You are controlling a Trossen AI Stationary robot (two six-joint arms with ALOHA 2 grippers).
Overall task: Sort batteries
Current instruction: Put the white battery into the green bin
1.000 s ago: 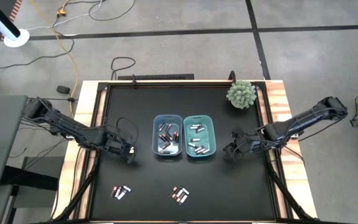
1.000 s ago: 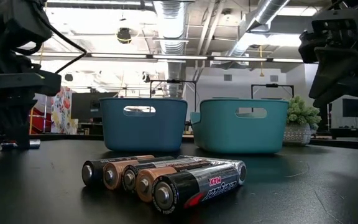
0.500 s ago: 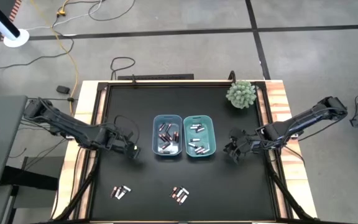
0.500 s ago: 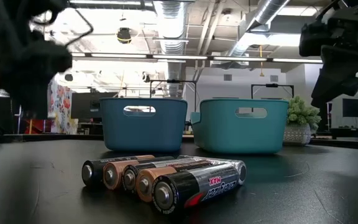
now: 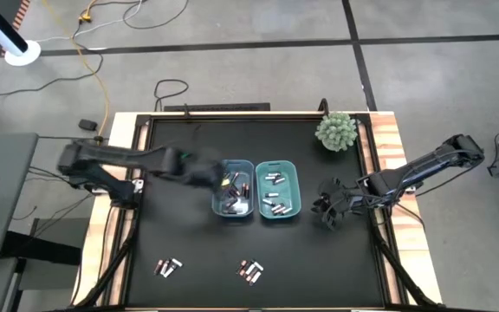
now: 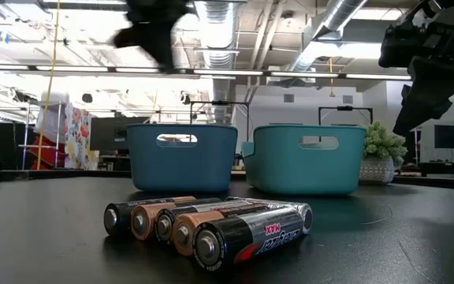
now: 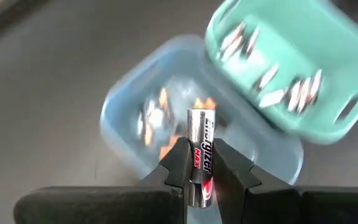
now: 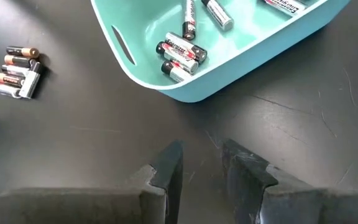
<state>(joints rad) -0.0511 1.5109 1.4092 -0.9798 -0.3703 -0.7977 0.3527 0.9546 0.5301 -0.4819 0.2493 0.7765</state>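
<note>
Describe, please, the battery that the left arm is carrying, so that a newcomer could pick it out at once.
Start at the two bins in the middle of the black table: the blue bin and, beside it, the teal bin. The left gripper is above the blue bin's outer side. Clamped upright in its jaws is a silver-and-black Energizer battery, the only cell off the table and out of the bins.

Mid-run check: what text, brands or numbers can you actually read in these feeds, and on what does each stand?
"Energizer MAX": on the battery held upright in the left gripper, partly covered by the fingers.
"Energizer": on silver batteries in the teal bin, right wrist view.
"MAX", upside down, with blurred brand lettering under it: on the nearest cell of the front pile, low view.
Labels in the blue bin and on the other piles: too small or blurred.
</note>
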